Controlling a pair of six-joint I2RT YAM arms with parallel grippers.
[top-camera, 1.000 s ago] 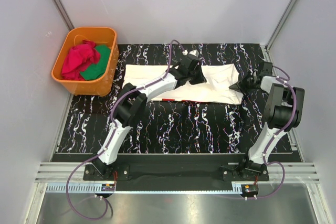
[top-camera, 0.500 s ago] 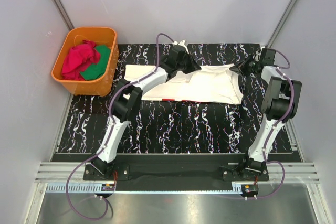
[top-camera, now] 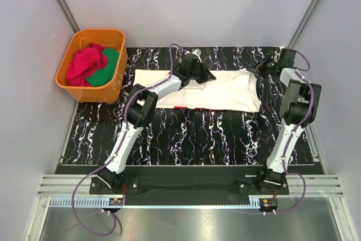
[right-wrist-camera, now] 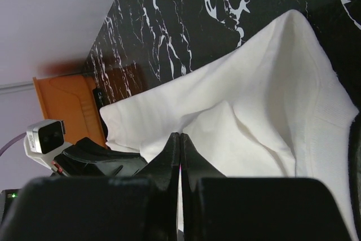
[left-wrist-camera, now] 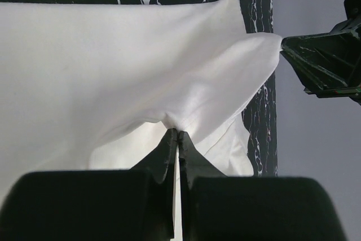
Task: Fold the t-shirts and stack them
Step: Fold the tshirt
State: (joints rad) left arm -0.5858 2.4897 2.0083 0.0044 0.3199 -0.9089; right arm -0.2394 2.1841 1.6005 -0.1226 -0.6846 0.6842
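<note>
The black marbled table [top-camera: 186, 134] shows a broad bare band on the near side of the cream t-shirt [top-camera: 225, 91], running the shirt's whole width toward the arm bases. The shirt lies spread sideways. Its far edge sits close to the table's back border, and its right edge stops just short of the table's right border.

Left of the shirt and apart from its left edge stands an orange tub [top-camera: 90, 66] holding a red cloth [top-camera: 84, 63] and a green cloth [top-camera: 107, 66].

The left gripper [left-wrist-camera: 177, 134] is over the shirt's far edge near the middle. Its fingers are pressed together on a pinch of the fabric, which rises in a small peak. The right gripper [right-wrist-camera: 179, 136] is at the shirt's far right corner, likewise nipped tight on the cloth, with the corner lifted off the table. A taut ridge of fabric runs between the two pinches.
</note>
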